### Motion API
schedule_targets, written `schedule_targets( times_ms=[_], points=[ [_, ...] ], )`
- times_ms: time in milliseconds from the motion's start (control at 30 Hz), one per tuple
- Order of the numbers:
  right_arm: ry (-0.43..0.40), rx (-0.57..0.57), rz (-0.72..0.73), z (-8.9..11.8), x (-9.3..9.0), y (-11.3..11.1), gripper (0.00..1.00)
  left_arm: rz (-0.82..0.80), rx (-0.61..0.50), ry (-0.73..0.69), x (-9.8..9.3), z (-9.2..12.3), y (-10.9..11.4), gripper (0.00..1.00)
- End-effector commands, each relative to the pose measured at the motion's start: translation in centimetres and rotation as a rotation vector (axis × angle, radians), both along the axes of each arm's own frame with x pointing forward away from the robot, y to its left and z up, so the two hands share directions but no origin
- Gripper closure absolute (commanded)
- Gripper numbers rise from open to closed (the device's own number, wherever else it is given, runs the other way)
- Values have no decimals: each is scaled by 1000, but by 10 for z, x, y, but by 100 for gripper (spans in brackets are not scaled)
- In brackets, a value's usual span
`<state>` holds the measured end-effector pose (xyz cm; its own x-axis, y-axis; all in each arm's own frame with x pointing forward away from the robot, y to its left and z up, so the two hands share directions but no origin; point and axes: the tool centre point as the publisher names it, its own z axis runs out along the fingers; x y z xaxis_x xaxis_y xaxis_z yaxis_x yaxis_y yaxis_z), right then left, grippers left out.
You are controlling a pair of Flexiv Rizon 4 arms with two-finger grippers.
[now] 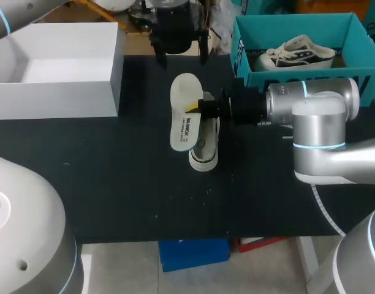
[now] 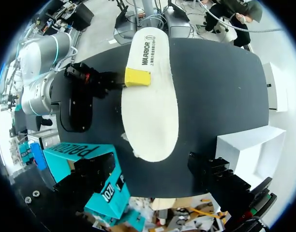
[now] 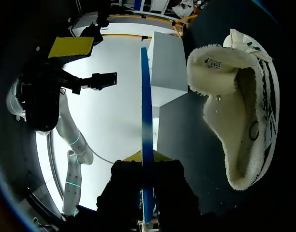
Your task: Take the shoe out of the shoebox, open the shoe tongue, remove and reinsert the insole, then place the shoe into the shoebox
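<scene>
A white shoebox (image 1: 53, 67) sits at the upper left of the counter (image 1: 114, 184). At top centre the left claw (image 1: 182, 60) hangs with fingers spread, nothing between them. Just below it the insole (image 1: 182, 92) is up off the counter, its edge pinched between the right claw (image 1: 193, 108) fingers. The shoe (image 1: 206, 153) lies underneath, partly hidden, upright on its sole. The right arm (image 1: 298, 104) stretches level from the right edge. At upper right, a teal shoebox (image 1: 291, 27) holds a second shoe (image 1: 295, 54).

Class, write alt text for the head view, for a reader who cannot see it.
The right gripper, jaws shut on a white insole, holds it beside a white shoe on the black table. A teal shoebox holding a second shoe stands at far right.
</scene>
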<state>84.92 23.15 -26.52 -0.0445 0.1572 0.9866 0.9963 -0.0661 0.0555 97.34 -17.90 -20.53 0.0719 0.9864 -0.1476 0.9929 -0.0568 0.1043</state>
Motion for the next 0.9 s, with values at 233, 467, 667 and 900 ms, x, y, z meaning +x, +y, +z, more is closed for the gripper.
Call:
schedule_targets(
  times_ms=[233,467,667,900],
  points=[
    [0,-1,-3,0,0,2,100,-15,0,26,11,-5,-10,0],
    [0,-1,-3,0,0,2,100,-15,-3,22,-13,2,-8,0],
    [0,-1,-3,0,0,2,100,3,3,22,-51,3,-2,0],
    [0,-1,-3,0,0,2,100,19,1,43,-102,-5,5,0]
  ],
)
